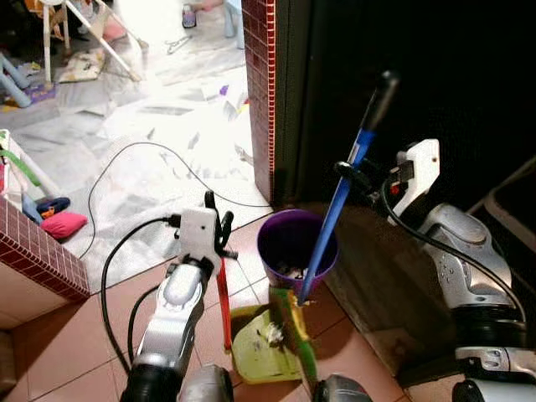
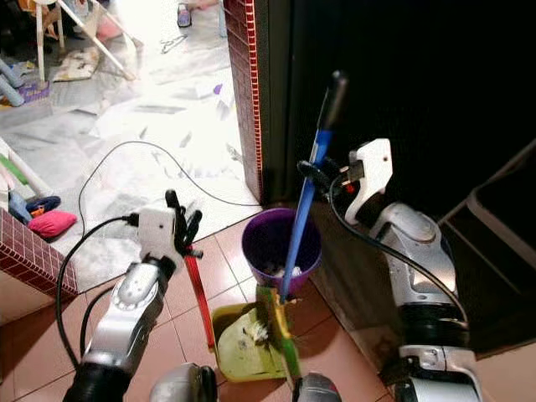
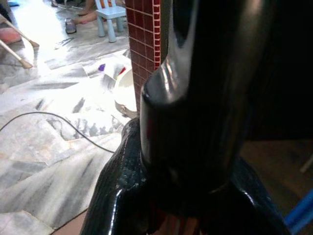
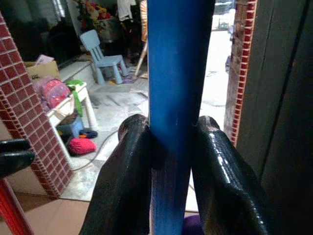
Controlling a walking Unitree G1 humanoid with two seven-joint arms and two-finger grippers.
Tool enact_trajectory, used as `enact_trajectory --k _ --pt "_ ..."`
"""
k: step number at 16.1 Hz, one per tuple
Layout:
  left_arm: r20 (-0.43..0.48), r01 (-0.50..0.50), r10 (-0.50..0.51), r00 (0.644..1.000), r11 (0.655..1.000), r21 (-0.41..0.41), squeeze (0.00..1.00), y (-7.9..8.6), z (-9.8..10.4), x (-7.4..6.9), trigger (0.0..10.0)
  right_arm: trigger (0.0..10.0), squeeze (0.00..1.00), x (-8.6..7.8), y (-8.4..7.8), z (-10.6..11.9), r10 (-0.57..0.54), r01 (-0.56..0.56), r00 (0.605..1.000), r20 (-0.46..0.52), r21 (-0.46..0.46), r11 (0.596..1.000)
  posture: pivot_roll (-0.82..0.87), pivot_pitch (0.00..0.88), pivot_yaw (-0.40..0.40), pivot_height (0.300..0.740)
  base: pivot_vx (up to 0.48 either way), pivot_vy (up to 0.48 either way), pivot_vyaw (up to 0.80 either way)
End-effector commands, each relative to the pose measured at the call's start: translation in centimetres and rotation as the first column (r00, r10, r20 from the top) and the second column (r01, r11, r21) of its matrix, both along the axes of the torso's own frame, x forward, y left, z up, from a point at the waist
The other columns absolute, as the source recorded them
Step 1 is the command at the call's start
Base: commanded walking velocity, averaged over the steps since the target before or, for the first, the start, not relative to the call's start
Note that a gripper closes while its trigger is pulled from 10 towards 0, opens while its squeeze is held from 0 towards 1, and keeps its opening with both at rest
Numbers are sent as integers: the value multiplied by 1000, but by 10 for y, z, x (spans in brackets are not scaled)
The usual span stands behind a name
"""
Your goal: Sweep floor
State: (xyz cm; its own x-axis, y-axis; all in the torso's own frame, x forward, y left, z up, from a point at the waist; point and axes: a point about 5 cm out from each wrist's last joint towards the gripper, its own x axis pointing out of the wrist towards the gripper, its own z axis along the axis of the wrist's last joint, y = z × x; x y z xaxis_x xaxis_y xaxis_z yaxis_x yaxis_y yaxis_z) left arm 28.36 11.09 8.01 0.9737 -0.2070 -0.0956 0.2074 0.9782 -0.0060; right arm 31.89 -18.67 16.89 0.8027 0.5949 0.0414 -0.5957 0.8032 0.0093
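Note:
My right gripper (image 1: 353, 172) is shut on the blue handle of the broom (image 1: 335, 219), with its black fingers (image 4: 122, 171) pressed on both sides of the pole. The broom leans steeply, and its green head (image 1: 298, 333) rests on the yellow-green dustpan (image 1: 255, 350). White scraps (image 1: 272, 333) lie in the pan. My left gripper (image 1: 219, 226) is shut on the dustpan's red upright handle (image 1: 224, 303). A purple bin (image 1: 278, 239) with some litter inside stands just behind the pan, against the dark wall.
A red-tiled pillar (image 1: 260, 92) and a dark cabinet front (image 1: 452, 75) rise behind the bin. A black cable (image 1: 134, 149) loops over the pale marble floor, where paper scraps (image 1: 228, 100) lie. At left are a low tiled wall (image 1: 42, 251) and a pink cushion (image 1: 63, 224).

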Motion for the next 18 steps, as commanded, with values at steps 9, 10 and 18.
enact_trajectory --k 9,10,18 --pt "17 -52 52 998 998 -22 0 -5 -8 26 10000 10000 0 -13 -27 5 -83 121 981 173 -223 967 -245 29 15 740 0 0 0" --pt "19 -59 60 998 998 -35 0 -5 -8 25 10000 10000 0 -12 -27 1 -87 120 984 156 -220 968 -235 33 14 740 0 0 0" --pt "40 -135 139 989 987 -90 0 13 1 10 10000 10000 0 19 -2 6 -121 126 970 210 -10 992 -140 58 18 740 0 0 0"
